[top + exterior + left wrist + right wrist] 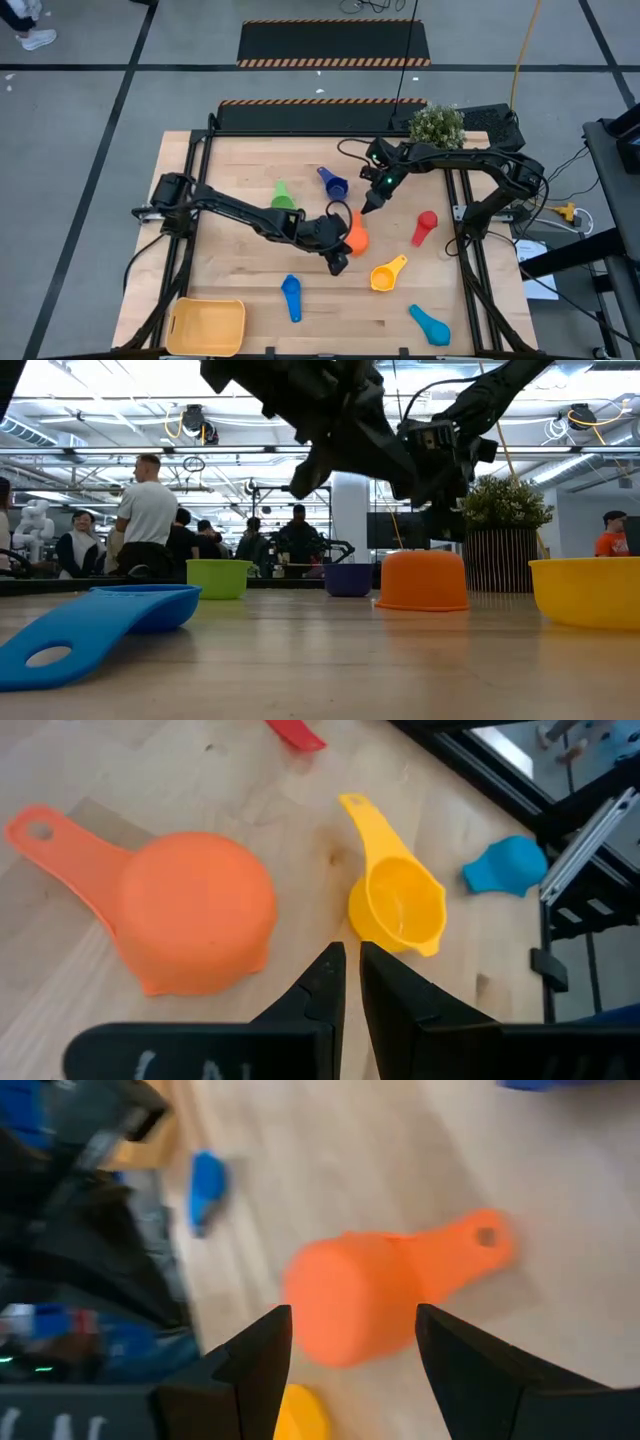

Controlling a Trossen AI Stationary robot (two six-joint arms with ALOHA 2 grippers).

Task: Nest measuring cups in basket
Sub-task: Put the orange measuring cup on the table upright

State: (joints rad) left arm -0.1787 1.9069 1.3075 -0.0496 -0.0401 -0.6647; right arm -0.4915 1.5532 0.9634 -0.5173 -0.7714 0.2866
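An orange measuring cup (355,236) lies mouth down on its rim at the table's middle, its handle (480,1240) flat on the wood. My right gripper (368,205) hangs just beyond it on the far side, open, its fingers (262,1355) spread above the cup (355,1310) and touching nothing. My left gripper (338,262) is shut and stands off the table between the orange cup (195,910) and a yellow cup (398,910), which lies mouth up. The basket (207,326) sits at the near left corner.
Other cups lie scattered: green (283,195) and dark blue (332,183) toward the far side, red (425,227) at the right, blue (291,297) and light blue (430,325) near the front. A potted plant (437,124) stands at the far right. People stand in the room behind.
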